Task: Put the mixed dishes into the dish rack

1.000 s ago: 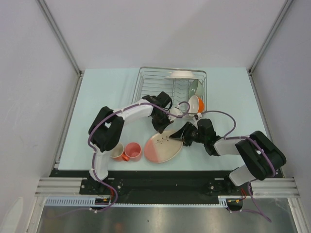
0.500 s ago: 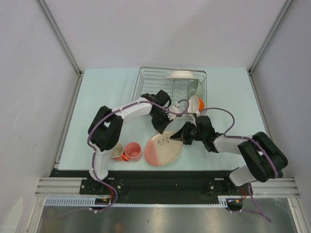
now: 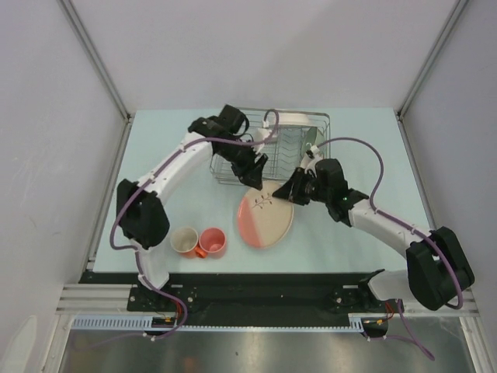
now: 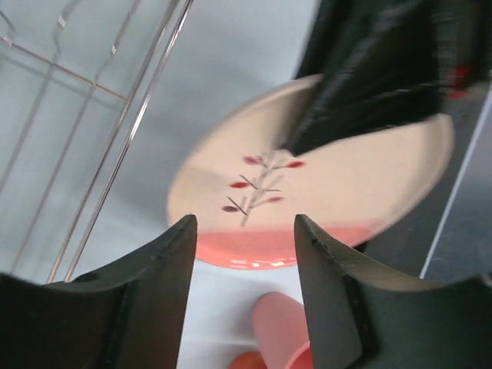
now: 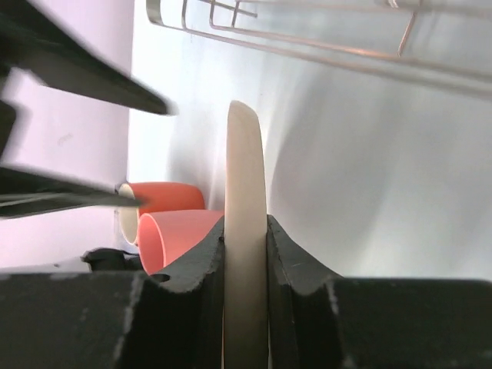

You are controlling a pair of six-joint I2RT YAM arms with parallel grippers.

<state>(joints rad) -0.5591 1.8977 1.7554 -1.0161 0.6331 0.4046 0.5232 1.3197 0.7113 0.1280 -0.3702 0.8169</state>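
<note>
Now the right pincer [image 3: 292,191] is clenched on the rim of the round pink-and-cream plate with a leaf motif [image 3: 265,219], holding it tilted over the pale worktop [image 3: 155,155]. Just beyond the plate's far edge the left pincer [image 3: 255,180] hangs released, jaws apart, grasping nothing. Behind both pincers sits the rectangular silver wire dish rack [image 3: 289,148]. A cream-lined cup [image 3: 185,241] and a salmon-pink cup [image 3: 211,242] stand side by side, nearer and to the left of the left pincer

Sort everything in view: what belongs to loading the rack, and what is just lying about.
Job: dish rack, pink-and-cream plate in the right gripper, white plate in the rack, pink cup, cream-lined cup.
Lying about: nothing seen; only the table itself.
</note>
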